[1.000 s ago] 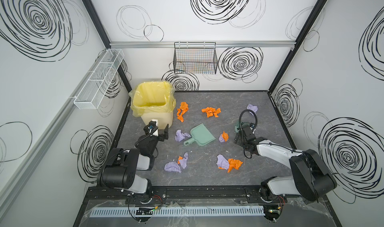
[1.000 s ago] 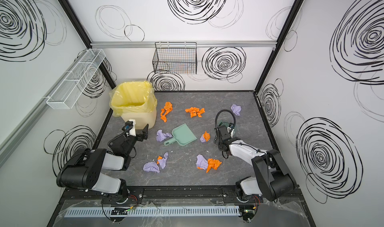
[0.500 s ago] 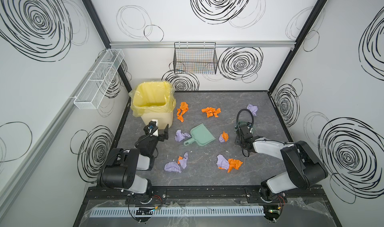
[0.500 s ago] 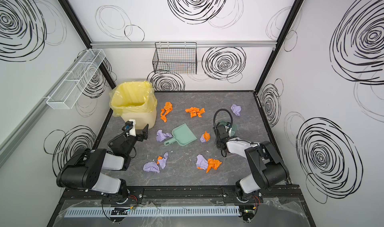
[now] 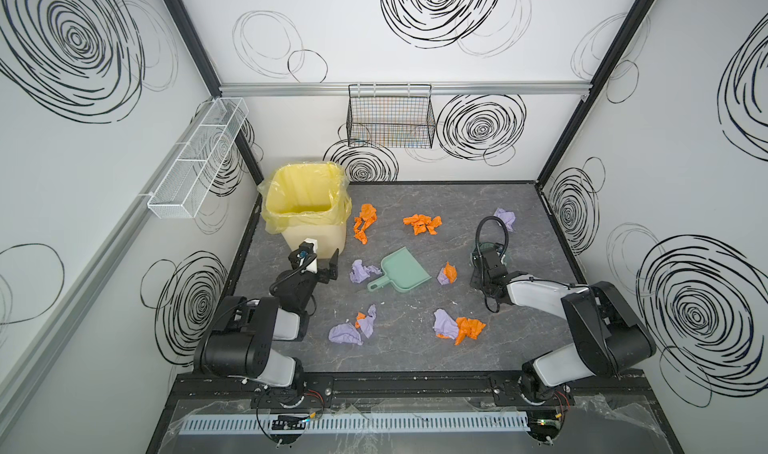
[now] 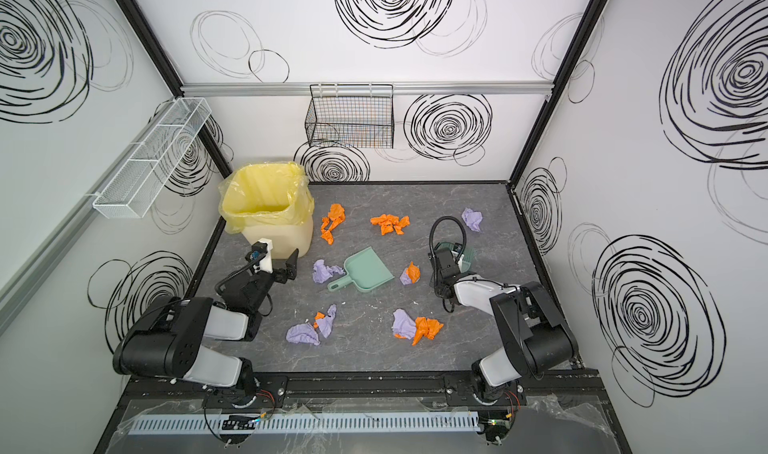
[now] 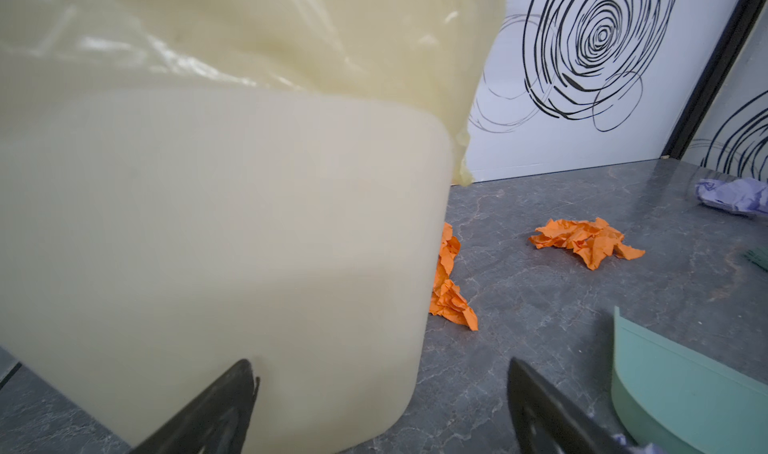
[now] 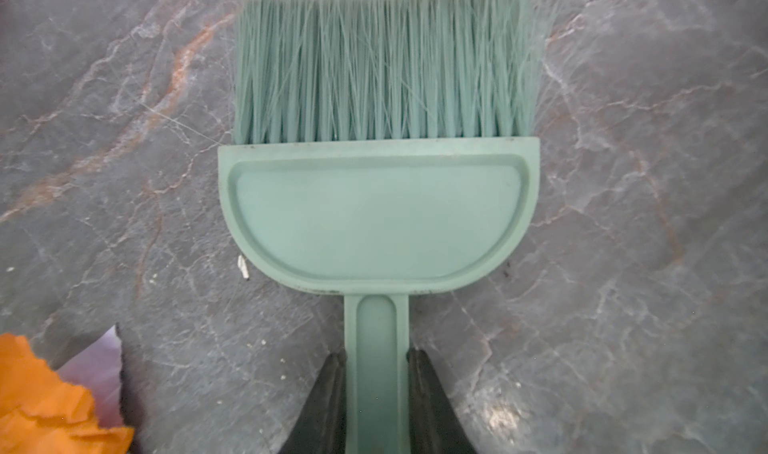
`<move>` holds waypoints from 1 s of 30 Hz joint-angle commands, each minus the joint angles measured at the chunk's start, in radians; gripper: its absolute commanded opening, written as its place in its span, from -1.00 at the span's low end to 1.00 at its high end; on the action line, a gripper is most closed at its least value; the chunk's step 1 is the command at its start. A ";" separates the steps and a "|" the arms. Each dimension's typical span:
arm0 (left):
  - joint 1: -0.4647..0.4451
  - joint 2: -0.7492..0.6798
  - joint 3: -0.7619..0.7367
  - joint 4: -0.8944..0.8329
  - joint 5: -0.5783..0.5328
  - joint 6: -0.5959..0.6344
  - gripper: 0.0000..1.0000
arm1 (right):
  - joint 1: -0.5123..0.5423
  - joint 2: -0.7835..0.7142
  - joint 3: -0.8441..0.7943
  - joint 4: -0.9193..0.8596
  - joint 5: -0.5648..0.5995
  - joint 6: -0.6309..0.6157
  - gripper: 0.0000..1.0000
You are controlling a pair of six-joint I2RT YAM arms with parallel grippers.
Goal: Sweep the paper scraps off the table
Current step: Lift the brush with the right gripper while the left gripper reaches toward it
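Dark grey marbled surface [image 5: 399, 360] carries your paper scraps [image 5: 422, 224], orange and lilac, scattered around the green dustpan [image 5: 405, 269]. Your right fingers [image 8: 328, 406] clamp the handle of the green brush [image 8: 378, 211]. Your left fingers [image 7: 216, 410] stand wide apart and empty, just beside the yellow-lined bin [image 5: 305, 206].

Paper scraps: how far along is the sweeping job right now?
Done: nothing swept; the paper scraps lie scattered across the table, none on the dustpan. In hand: the right gripper is closed on the brush handle, brush lying on the table. The left gripper is open, empty, near the bin. Left: all the sweeping.
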 commanded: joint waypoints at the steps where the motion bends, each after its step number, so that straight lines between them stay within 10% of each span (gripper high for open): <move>1: -0.003 -0.016 -0.022 0.106 0.032 0.017 0.92 | 0.005 -0.026 -0.014 -0.065 -0.052 -0.009 -0.72; 8: 0.017 -0.078 -0.051 0.117 0.033 -0.015 0.92 | 0.015 -0.173 0.025 -0.186 -0.023 -0.035 -0.69; 18: 0.034 -0.651 0.162 -0.691 0.311 -0.019 0.92 | 0.068 -0.301 0.069 -0.273 -0.022 -0.066 -0.69; 24: 0.001 -0.608 0.430 -1.154 0.683 -0.017 0.92 | 0.207 -0.412 0.063 -0.251 0.052 -0.085 -0.71; 30: -0.151 -0.393 0.741 -1.660 0.815 0.166 0.99 | 0.386 -0.604 0.042 -0.195 0.182 -0.139 -0.74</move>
